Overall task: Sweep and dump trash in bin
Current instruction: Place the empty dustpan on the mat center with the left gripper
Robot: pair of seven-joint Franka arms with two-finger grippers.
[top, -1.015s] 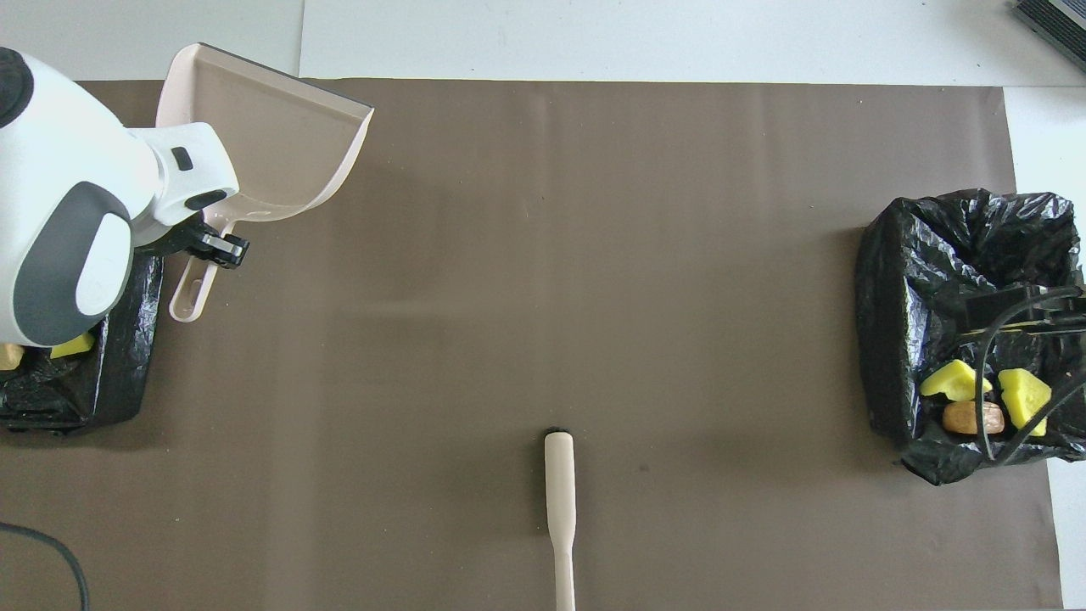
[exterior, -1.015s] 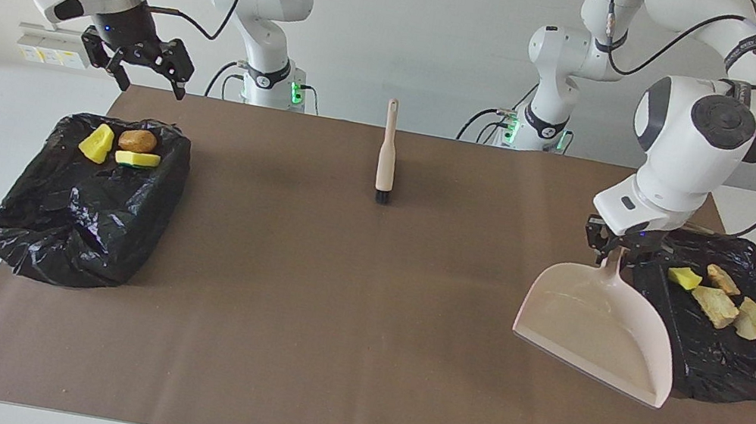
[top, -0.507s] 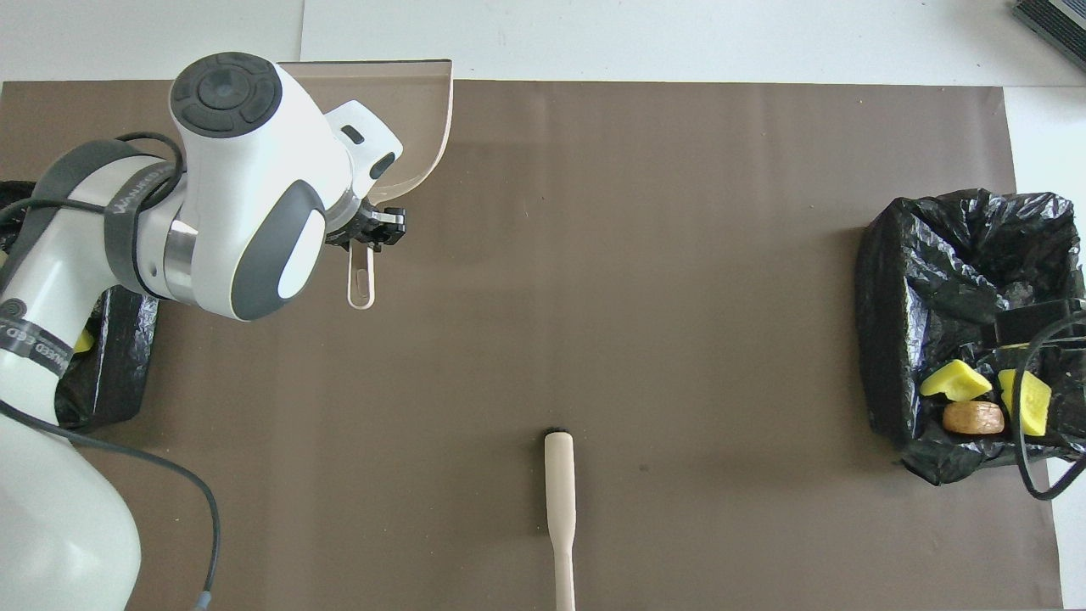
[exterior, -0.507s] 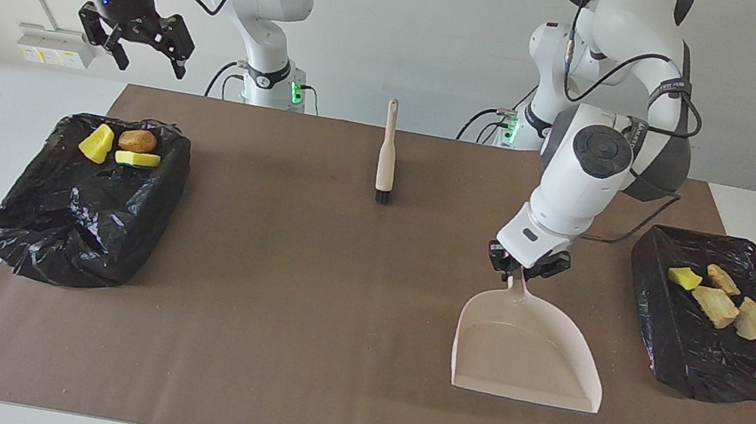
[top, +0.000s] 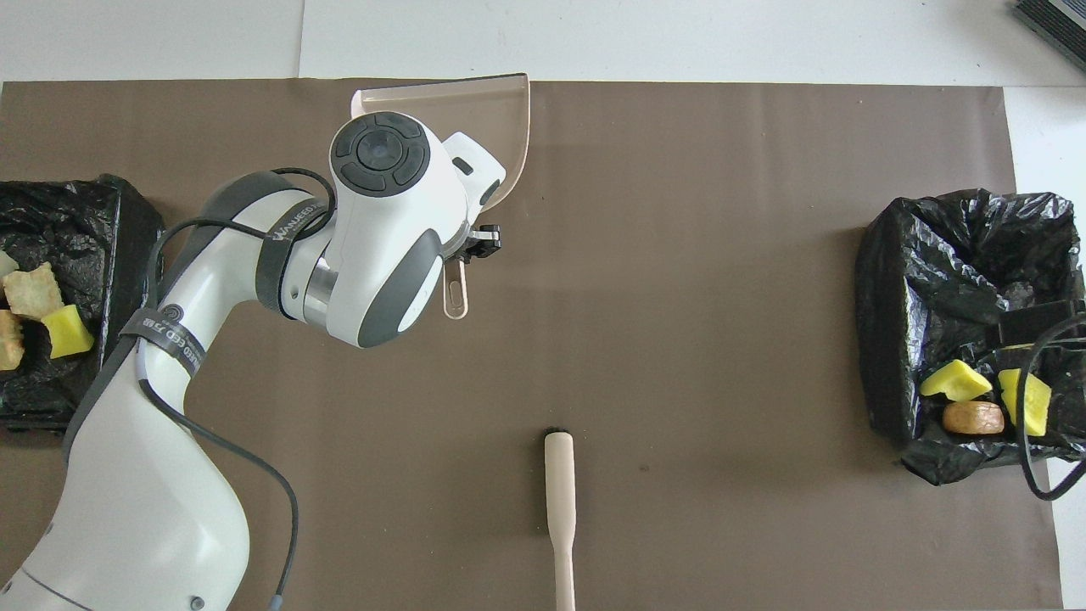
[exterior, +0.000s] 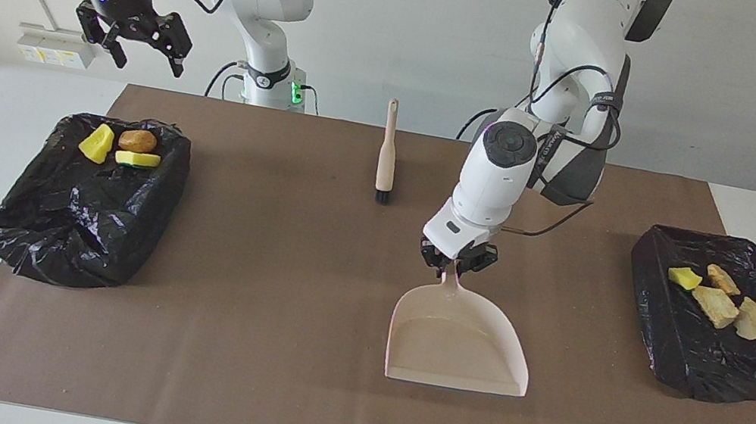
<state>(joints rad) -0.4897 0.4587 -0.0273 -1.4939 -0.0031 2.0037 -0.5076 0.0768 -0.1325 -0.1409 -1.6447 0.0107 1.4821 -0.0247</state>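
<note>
My left arm reaches out over the middle of the table, forearm sloping down, wrist bent so the left gripper (exterior: 457,264) points at the surface, fingers pinched on the dustpan (exterior: 456,340) handle. My right arm is folded up high at its own end, waiting, with the right gripper (exterior: 133,37) hanging in the air, pointing down, fingers spread wide and holding nothing.

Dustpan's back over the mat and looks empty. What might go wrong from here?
1. The left gripper holds the dustpan only by its thin handle, so the pan could twist when set down.
2. The brush lies nearby; a low swing might knock it.
3. The right gripper hangs open over one bin, waiting.
</note>
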